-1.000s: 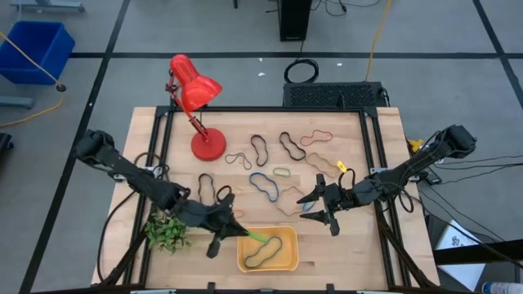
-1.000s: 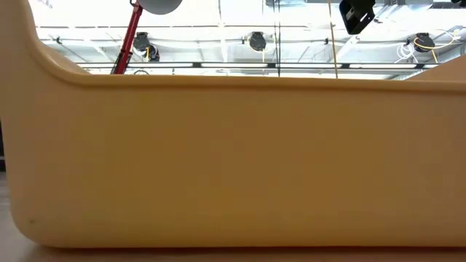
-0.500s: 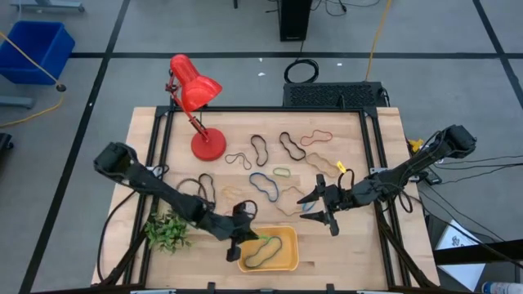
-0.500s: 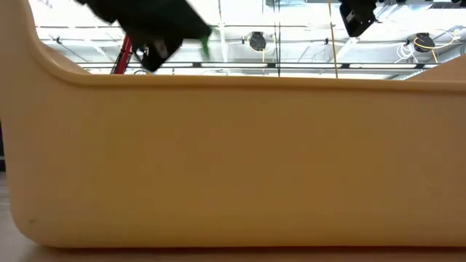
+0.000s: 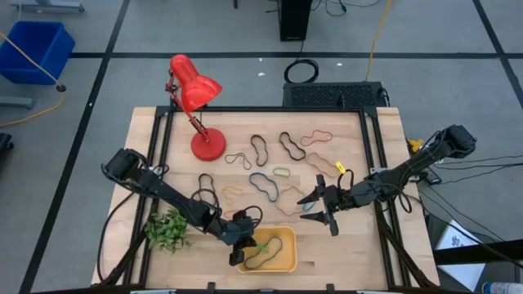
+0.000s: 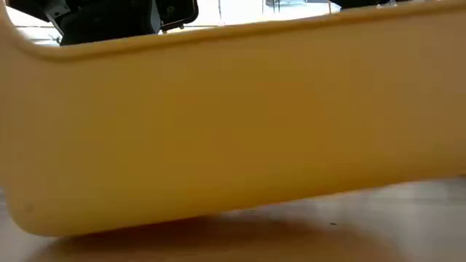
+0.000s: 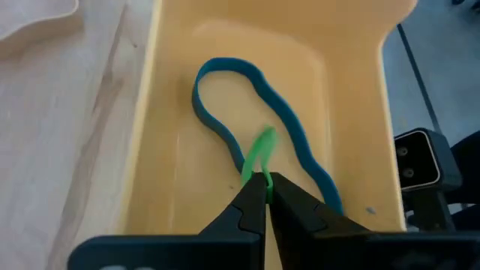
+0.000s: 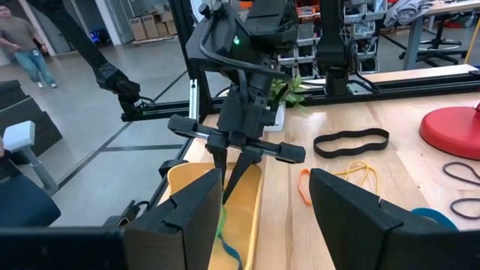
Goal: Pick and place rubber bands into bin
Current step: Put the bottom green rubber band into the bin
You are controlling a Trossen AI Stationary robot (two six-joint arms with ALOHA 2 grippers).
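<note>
The orange-yellow bin (image 5: 282, 263) sits near the table's front edge. It fills the low view (image 6: 233, 131), where its near wall slants with the right end raised. A blue rubber band (image 7: 225, 105) lies on its floor. My left gripper (image 5: 245, 242) is inside the bin's left end, shut on a green rubber band (image 7: 260, 150). My right gripper (image 5: 320, 209) is open and empty, above the table to the right of the bin. Several more rubber bands lie flat farther back: black (image 5: 260, 149), blue (image 5: 263, 185), green (image 5: 282, 172). My left gripper pinches one end of the green rubber band (image 7: 257, 166) between its two fingertips, slanting down from the table's left. The band reaches from the tips down across the blue rubber band. I cannot tell whether its free end rests on the bin's floor.
A red desk lamp (image 5: 196, 106) stands at the far left of the table. A small green plant (image 5: 167, 230) lies left of the bin. A blue crate (image 5: 37, 49) sits on the floor beyond the table. A person (image 8: 26, 45) walks in the room behind.
My left gripper has gone down into the bin, still shut on the green rubber band. In the low view the bin has tipped: its right end has risen off the table. My right gripper has kept still.
</note>
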